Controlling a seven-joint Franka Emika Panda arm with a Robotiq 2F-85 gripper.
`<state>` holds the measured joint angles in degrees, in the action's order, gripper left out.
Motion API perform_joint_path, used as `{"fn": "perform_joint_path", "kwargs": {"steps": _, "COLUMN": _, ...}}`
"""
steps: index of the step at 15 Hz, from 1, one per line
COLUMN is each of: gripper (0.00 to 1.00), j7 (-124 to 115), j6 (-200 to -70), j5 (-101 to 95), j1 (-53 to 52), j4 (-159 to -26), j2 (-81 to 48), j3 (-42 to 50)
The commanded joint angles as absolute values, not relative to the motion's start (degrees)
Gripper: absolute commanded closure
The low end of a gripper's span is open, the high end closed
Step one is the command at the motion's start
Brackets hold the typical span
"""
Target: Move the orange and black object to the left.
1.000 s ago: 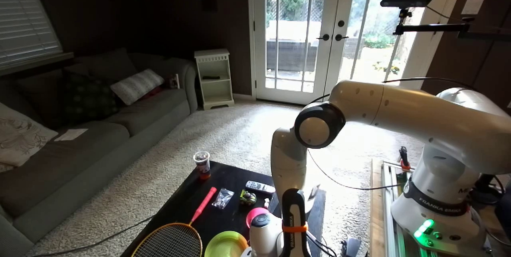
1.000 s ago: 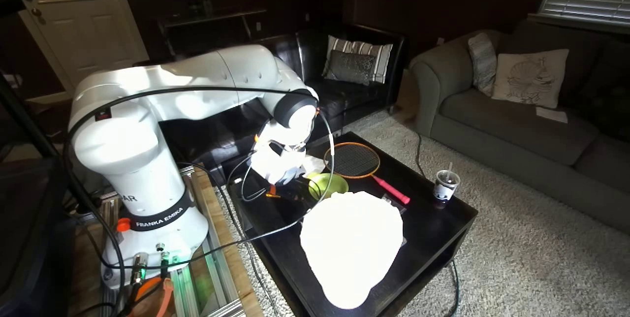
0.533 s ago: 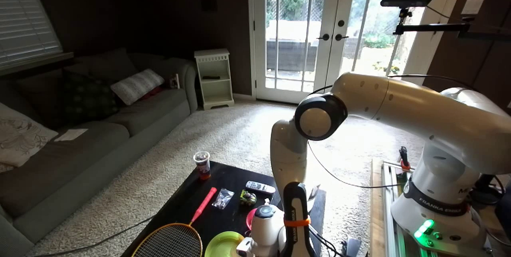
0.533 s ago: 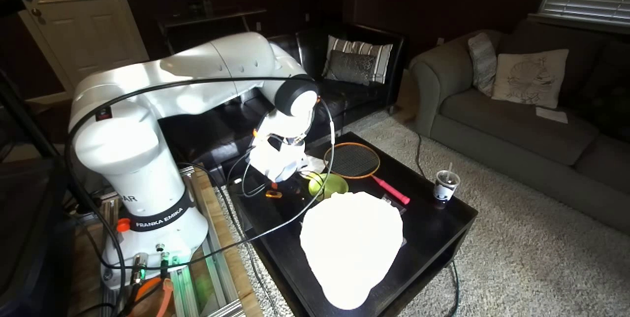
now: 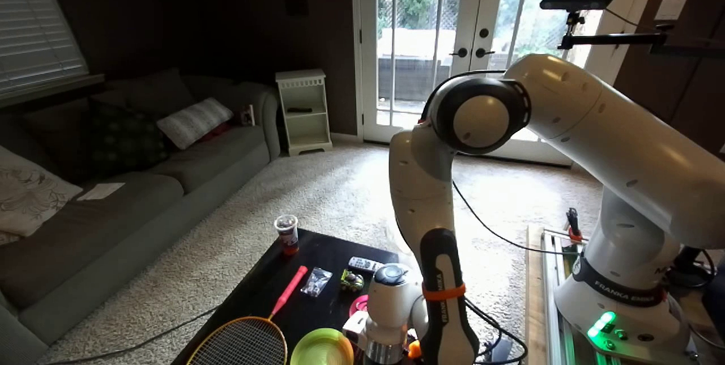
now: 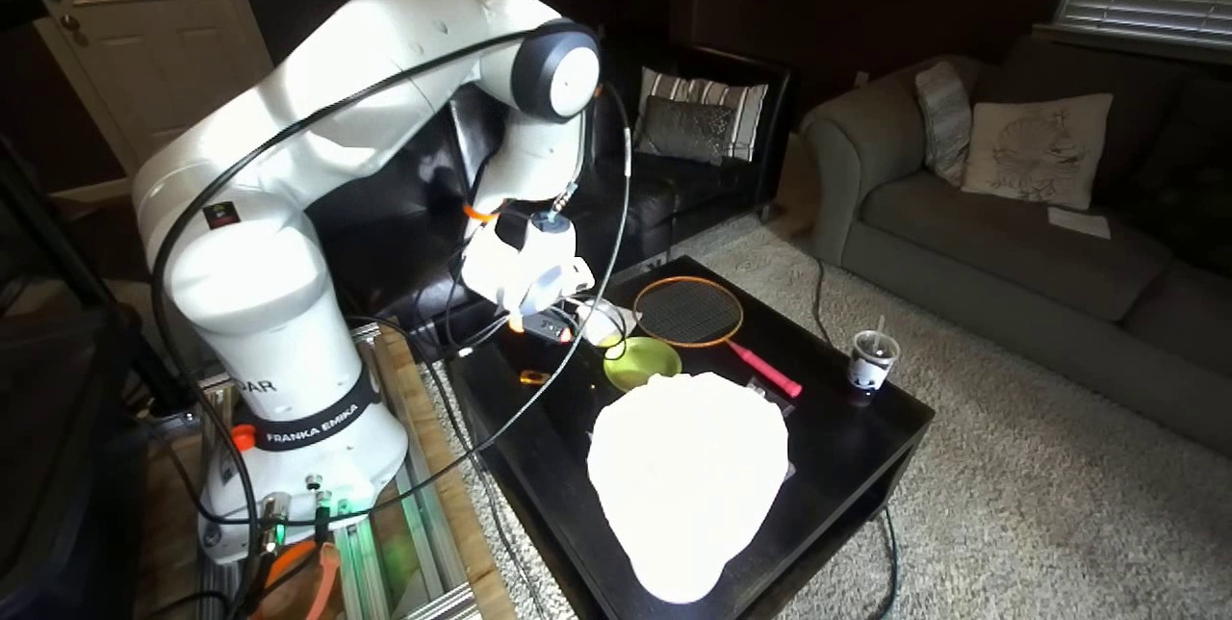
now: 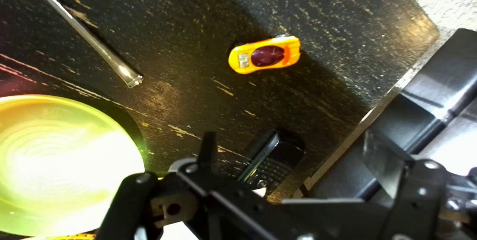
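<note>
The orange and black object is a small orange toy car with a dark roof patch. It lies on the black table in the wrist view (image 7: 292,58) and in an exterior view (image 6: 535,377). My gripper (image 7: 292,141) is above the table with its jaws wide apart and nothing between them. Its left finger (image 7: 207,148) and right finger (image 7: 385,165) show in the wrist view, with the car beyond the fingertips. The hand is raised in both exterior views. The fingers do not show clearly there.
A dark phone-like object (image 7: 279,150) lies near the table edge (image 7: 350,135). A yellow-green bowl (image 7: 67,165) and a shiny rod (image 7: 85,37) lie left. A racket (image 6: 688,314) and a drink cup (image 6: 872,365) are farther off. A bright white shape (image 6: 688,485) hides some table.
The arm has risen, and the hand has lifted away from the table, shifting right in one view and up-left in another. The car has stayed in place on the table.
</note>
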<state>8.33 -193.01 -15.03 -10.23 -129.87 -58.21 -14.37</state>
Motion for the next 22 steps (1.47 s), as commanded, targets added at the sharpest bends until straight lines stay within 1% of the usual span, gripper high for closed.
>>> {"fn": "perform_joint_path", "kwargs": {"steps": 1, "gripper": 0.00, "j7": 3.6, "j6": -191.8, "j5": -9.6, "j1": -15.1, "j4": -139.3, "j2": -48.6, "j3": -13.9}}
{"fn": "perform_joint_path", "kwargs": {"steps": 7, "gripper": 0.00, "j7": -1.5, "j6": -188.6, "j5": -5.4, "j1": -16.8, "j4": -145.3, "j2": -40.7, "j3": -18.6}}
{"fn": "perform_joint_path", "kwargs": {"steps": 14, "gripper": 0.00, "j7": -4.7, "j6": -185.3, "j5": -3.8, "j1": -16.0, "j4": -147.1, "j2": -34.6, "j3": -23.5}}
{"fn": "perform_joint_path", "kwargs": {"steps": 15, "gripper": 0.00, "j7": -2.9, "j6": -187.2, "j5": -4.9, "j1": -15.8, "j4": -145.3, "j2": -37.9, "j3": -22.8}}
{"fn": "perform_joint_path", "kwargs": {"steps": 22, "gripper": 0.00, "j7": -2.9, "j6": -187.1, "j5": -4.9, "j1": -15.6, "j4": -145.3, "j2": -38.0, "j3": -22.9}}
